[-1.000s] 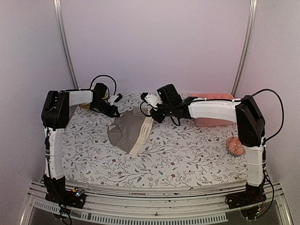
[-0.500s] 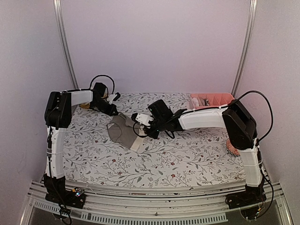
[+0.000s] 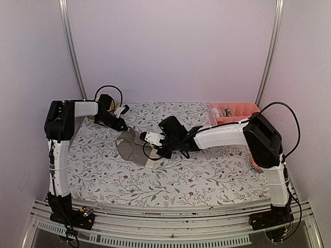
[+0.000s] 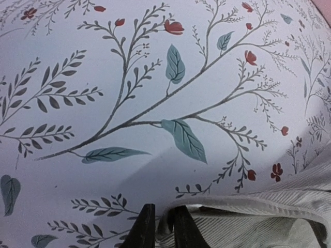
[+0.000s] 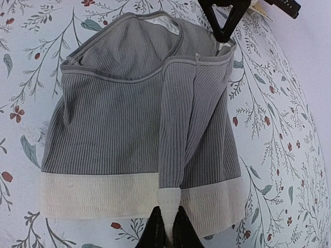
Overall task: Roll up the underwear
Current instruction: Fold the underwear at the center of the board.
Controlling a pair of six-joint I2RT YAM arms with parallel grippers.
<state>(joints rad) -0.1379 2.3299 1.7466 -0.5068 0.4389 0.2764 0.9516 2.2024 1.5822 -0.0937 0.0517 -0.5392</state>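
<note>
The right gripper (image 5: 168, 231) has its 2 fingers pressed together on the cream waistband (image 5: 98, 196), at the spot where a folded-over flap (image 5: 177, 129) of the briefs (image 5: 114, 124) meets it. From those fingers the briefs run straight away, waistband nearest and hem farthest; that line is the long axis.

At the far hem sits the left gripper (image 4: 161, 232). Its fingers show a narrow gap with ribbed cloth just beside them, and I cannot tell whether any of it is nipped.

On the table (image 3: 207, 173) the briefs lie flat, left of centre, with the axis slanting from the far-left corner side toward the near right. On this showing, the roll would run along that axis, and only the right arm has a sure hold.
</note>
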